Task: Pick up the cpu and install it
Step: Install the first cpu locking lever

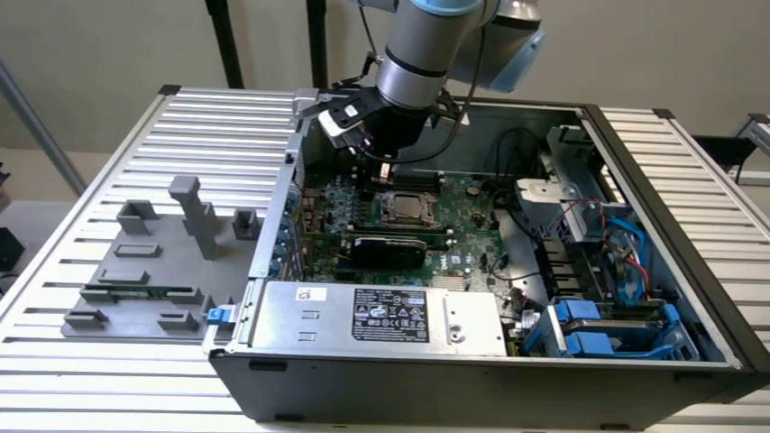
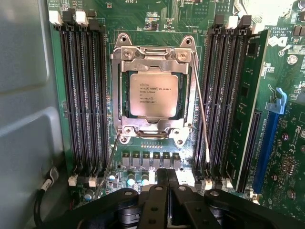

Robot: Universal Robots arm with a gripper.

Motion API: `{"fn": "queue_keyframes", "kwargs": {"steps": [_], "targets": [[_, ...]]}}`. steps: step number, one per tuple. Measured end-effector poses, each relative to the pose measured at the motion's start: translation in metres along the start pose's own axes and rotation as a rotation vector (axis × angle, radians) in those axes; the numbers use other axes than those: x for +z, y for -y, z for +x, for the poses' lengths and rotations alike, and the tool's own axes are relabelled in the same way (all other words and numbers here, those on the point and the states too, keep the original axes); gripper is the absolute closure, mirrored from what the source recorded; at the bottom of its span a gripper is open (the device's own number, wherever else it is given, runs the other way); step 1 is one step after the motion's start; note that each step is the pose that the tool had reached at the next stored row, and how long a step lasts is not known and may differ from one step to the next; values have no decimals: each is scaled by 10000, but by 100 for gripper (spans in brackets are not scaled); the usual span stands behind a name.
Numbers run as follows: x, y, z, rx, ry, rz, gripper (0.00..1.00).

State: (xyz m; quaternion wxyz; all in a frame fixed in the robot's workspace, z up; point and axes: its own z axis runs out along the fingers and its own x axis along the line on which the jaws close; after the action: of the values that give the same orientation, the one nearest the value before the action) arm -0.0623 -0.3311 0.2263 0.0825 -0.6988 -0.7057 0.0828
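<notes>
The cpu (image 2: 153, 94) is a flat square chip with a pale silvery metal top, fine dark print on it (too small to read) and a thin tan edge around the metal. It lies flat in the socket (image 2: 153, 55), whose steel frame surrounds it on all four sides and is screwed at its corners to the green board (image 2: 157, 19). A thin wire lever (image 2: 202, 119) runs along one side of the frame. Banks of long black slots (image 2: 83, 95) stand on both sides of the socket.

The gripper (image 2: 167, 172) hangs above the board just beside the socket, its two black fingers pressed together with nothing between them, apart from the cpu.

In the exterior view the open case (image 1: 673, 180) holds the board in its middle. A silver box (image 1: 373, 316) with a black label lies along the near wall. Blue-trimmed bays (image 1: 601, 329) and loose cables fill the exterior view's right end.

Outside the case, on the slatted table (image 1: 72, 379) at the exterior view's left, a grey tray (image 1: 132, 271) with upright posts holds a narrow green stick (image 1: 142, 291) lying in a slot near its near edge.
</notes>
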Motion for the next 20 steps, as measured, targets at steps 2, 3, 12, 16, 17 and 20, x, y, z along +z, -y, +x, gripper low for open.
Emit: {"fn": "queue_keyframes", "kwargs": {"steps": [2, 3, 12, 16, 17, 20], "targets": [[0, 0, 0, -1, -1, 0, 89], [0, 0, 0, -1, -2, 0, 89], [-29, 11, -22, 17, -13, 10, 89], [-155, 45, -60, 85, -77, 18, 89], [-184, 54, -68, 104, -100, 19, 89], [-224, 81, -76, 181, -205, 19, 89]]}}
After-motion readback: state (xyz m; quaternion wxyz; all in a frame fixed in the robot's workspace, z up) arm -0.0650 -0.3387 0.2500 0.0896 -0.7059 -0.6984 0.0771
